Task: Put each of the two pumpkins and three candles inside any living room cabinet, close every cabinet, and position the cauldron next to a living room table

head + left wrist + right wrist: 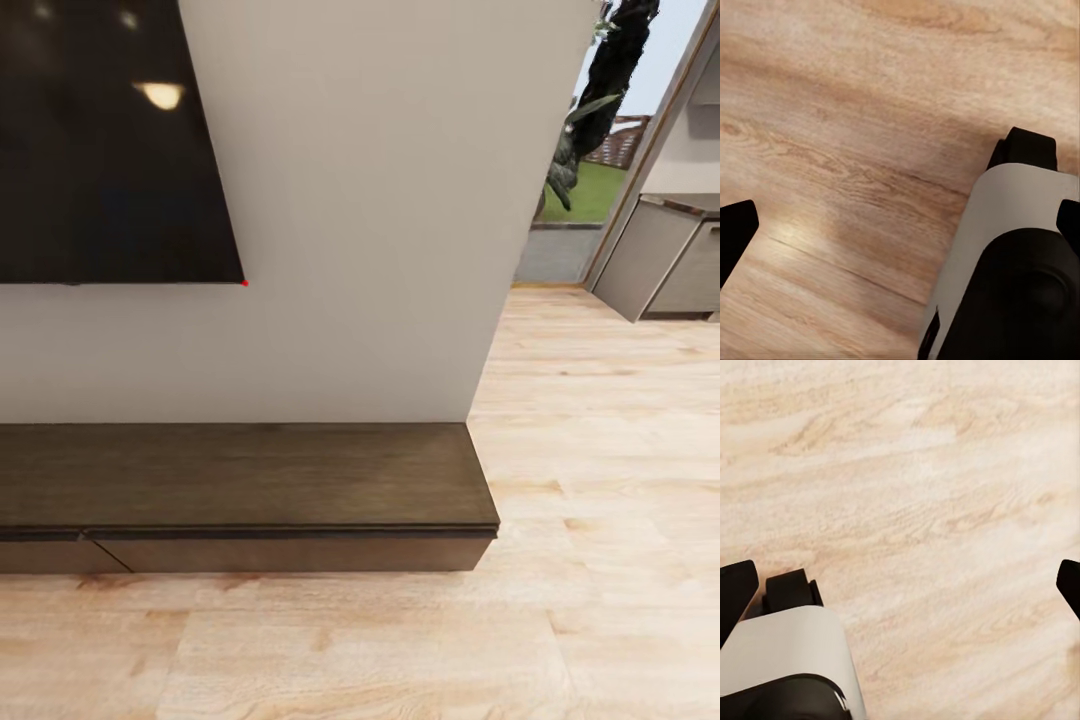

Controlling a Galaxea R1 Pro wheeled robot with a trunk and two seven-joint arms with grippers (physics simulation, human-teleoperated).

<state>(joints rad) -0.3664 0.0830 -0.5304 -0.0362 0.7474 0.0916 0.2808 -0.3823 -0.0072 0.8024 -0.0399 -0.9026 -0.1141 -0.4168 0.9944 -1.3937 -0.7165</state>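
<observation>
black fingertips [736, 589], white-and-black rounded base [1009, 262]

Pale wood-plank floor [560, 560] carries the low dark-brown cabinet [250, 480], which stands at about eight o'clock against the white wall. Its flat top looks bare, though its left end is cut off.

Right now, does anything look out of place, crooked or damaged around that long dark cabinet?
Nothing is spilled or broken. One small oddity: on the cabinet, the front panel at the far left seems to sit slightly out of line with the one beside it, possibly ajar. The wood floor looks unmarked.
</observation>
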